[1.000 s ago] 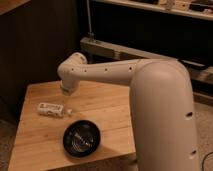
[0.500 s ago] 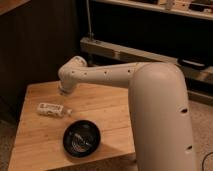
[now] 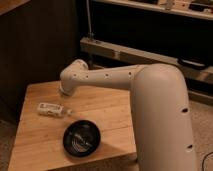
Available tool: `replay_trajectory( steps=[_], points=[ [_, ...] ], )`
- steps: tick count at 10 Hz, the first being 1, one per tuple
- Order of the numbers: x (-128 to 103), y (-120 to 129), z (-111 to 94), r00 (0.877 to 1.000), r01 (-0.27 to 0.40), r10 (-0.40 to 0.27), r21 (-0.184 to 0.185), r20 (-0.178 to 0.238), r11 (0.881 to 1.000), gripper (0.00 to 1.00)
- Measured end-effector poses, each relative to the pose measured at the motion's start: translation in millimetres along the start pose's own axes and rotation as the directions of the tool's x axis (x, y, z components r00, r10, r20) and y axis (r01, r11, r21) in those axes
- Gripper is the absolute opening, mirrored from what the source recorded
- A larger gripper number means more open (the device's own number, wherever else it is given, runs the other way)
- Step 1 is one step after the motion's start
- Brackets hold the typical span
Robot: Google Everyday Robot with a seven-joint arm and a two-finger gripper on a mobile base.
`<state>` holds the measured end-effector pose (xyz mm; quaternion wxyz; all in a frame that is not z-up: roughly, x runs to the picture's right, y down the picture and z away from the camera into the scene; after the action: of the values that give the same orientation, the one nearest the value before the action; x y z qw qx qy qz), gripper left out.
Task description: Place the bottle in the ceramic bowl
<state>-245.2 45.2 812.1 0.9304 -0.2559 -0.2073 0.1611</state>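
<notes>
The bottle (image 3: pixel 50 108) lies on its side near the table's (image 3: pixel 112 112) left edge, behind the bowl (image 3: pixel 81 138). It is probably light, stiff, slick plastic, best taken across its middle. The gripper (image 3: pixel 65 91) hangs just behind it; whether spread or closed, I cannot tell.

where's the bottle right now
In the camera view the bottle lies on its side at the table's left, just up-left of the ceramic bowl, with the claw at the arm's tip close behind it.

arm (image 3: pixel 112 77) stretched left, gripper (image 3: pixel 63 92) low beneath wrist (image 3: pixel 74 76)
</notes>
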Motion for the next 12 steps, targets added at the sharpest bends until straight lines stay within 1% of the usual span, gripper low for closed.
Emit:
replay_trajectory(
  steps=[1, 3, 6, 7, 10, 12],
  points=[
    [2.2, 3.5, 7.9, 1.0, 0.004, -0.004, -0.006, 0.014, 1.0, 0.65],
    [0.1, 10.3, 15.4, 0.999, 0.014, -0.013, -0.015, 0.03, 1.0, 0.65],
    [-4.0, 22.6, 31.4, 0.998, 0.034, -0.032, -0.033, 0.044, 0.999, 0.65],
    [-5.2, 28.5, 38.5, 0.998, 0.045, -0.044, -0.038, 0.044, 0.998, 0.65],
    [-2.0, 39.2, 62.1, 0.998, 0.058, -0.058, -0.04, 0.009, 0.998, 0.65],
    [-2.3, 40.3, 69.9, 0.997, 0.07, -0.071, -0.037, -0.006, 0.997, 0.65]
  ],
)
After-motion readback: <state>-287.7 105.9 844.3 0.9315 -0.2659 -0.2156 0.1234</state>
